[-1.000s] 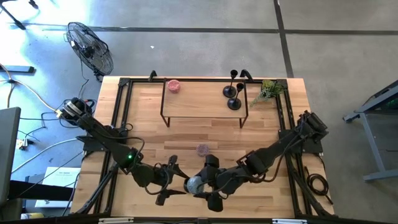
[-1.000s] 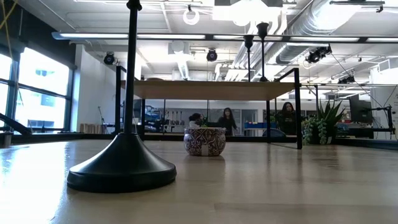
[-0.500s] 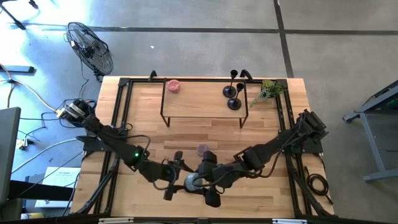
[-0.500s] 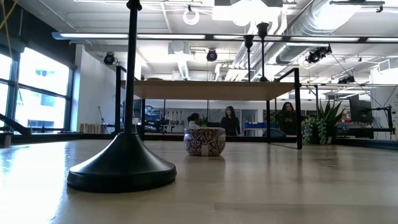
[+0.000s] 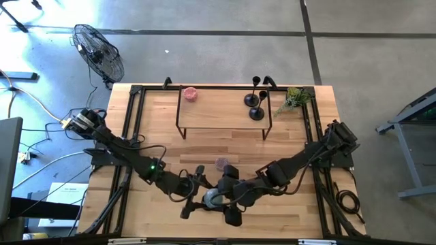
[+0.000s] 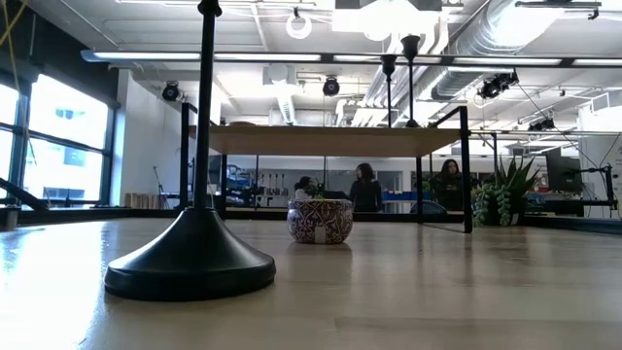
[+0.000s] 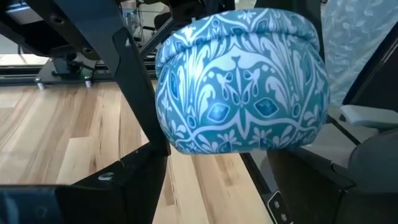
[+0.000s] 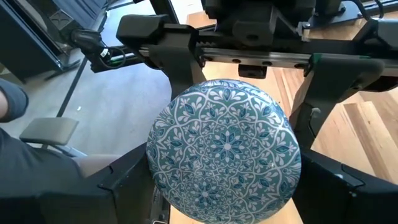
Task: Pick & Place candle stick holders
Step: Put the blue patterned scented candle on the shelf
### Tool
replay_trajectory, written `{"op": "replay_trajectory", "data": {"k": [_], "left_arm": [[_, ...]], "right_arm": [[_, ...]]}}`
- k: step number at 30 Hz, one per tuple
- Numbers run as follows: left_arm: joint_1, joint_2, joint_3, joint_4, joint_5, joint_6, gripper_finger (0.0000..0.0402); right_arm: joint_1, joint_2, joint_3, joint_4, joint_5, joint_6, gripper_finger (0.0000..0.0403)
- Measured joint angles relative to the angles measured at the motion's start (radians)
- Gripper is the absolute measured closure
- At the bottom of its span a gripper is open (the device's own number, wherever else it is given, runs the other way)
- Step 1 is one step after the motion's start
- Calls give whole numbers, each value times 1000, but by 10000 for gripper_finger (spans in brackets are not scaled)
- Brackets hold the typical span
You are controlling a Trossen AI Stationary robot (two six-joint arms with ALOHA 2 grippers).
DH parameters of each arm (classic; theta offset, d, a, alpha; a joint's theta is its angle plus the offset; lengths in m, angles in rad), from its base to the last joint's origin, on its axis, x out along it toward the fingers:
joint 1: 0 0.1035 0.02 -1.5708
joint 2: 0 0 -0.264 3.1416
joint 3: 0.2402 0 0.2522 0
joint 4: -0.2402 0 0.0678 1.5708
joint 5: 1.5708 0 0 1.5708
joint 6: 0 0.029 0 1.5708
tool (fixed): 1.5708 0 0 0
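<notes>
Near the table's front middle, a round blue-and-white patterned pot [image 5: 213, 198] hangs in the air between both grippers. My right gripper [image 5: 219, 197] is shut on it. My left gripper [image 5: 204, 196] is open and faces the right one, its fingers [image 8: 181, 71] standing on either side of the pot [image 7: 242, 81]. Two black candle stick holders [image 5: 255, 107] stand on their round bases on the raised shelf [image 5: 218, 112]. A third holder [image 6: 191, 258] stands on the tabletop close to the low camera. My right gripper pinches the pot's rounded sides [image 8: 163, 177] between its two fingers, one on each side. The fingers come from the table's right, slanting down. The pot is tilted toward my right gripper, clear of the wood below it. Whether my left gripper's fingers touch the pot, I cannot tell.
A small purple patterned pot [image 5: 222, 163] sits on the table just beyond the grippers. On the shelf's left end lies a pink thing [image 5: 190, 94]. A green plant [image 5: 294, 100] stands at the far right corner. People move in the room beyond the table.
My left gripper has moved toward the table's right, up to the blue pot, until its fingers stand on either side of it. Its finger gap looks the same as before. The pot stays in the air in my right gripper.
</notes>
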Motion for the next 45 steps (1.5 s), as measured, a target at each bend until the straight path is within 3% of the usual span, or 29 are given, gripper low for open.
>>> {"op": "replay_trajectory", "data": {"k": [17, 22, 45], "left_arm": [[-1, 1, -1, 31, 8, 58, 133], [-2, 1, -1, 15, -59, 52, 133], [-15, 1, -1, 8, -58, 117, 128]], "right_arm": [[0, 0, -1, -15, 9, 3, 109], [-2, 0, -3, -23, 16, 6, 109], [0, 0, -4, -33, 15, 9, 109]]}}
